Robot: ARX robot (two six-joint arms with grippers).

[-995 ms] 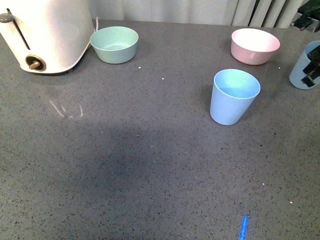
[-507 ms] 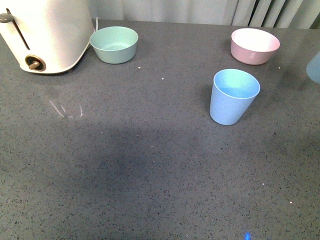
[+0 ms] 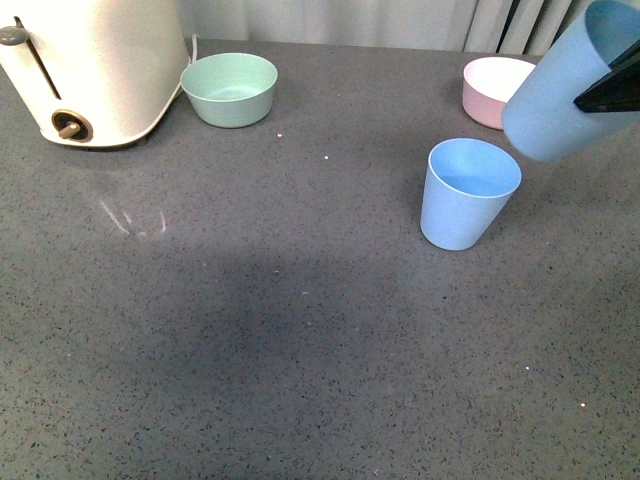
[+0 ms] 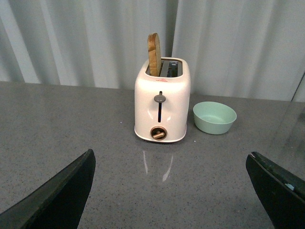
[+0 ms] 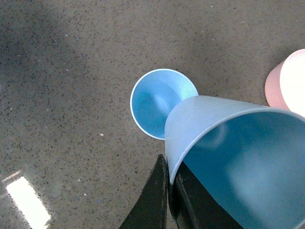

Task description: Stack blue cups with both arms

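The standing cup (image 3: 470, 195) sits upright, mouth up, on the grey table (image 3: 300, 330), right of centre in the front view. The held cup (image 3: 560, 95) hangs in the air at about 2 o'clock from it, close but apart. It is tilted, its long axis running from the base at 7 o'clock up to the mouth at 1 o'clock, so the base leads toward the standing cup's rim.

The right gripper (image 3: 612, 90) pinches the held cup's wall near the rim, with 1 finger outside and 1 inside. The right arm is plainly the nearer. Nesting will likely need the base carried toward 8 o'clock, over the open mouth, and the axis brought upright.

Behind the held cup, at 12 o'clock from the standing cup, is the pink bowl (image 3: 487, 85). The left gripper (image 4: 170, 156) is spread wide and empty, facing the toaster (image 4: 162, 107) and the mint-green bowl (image 4: 214, 117).
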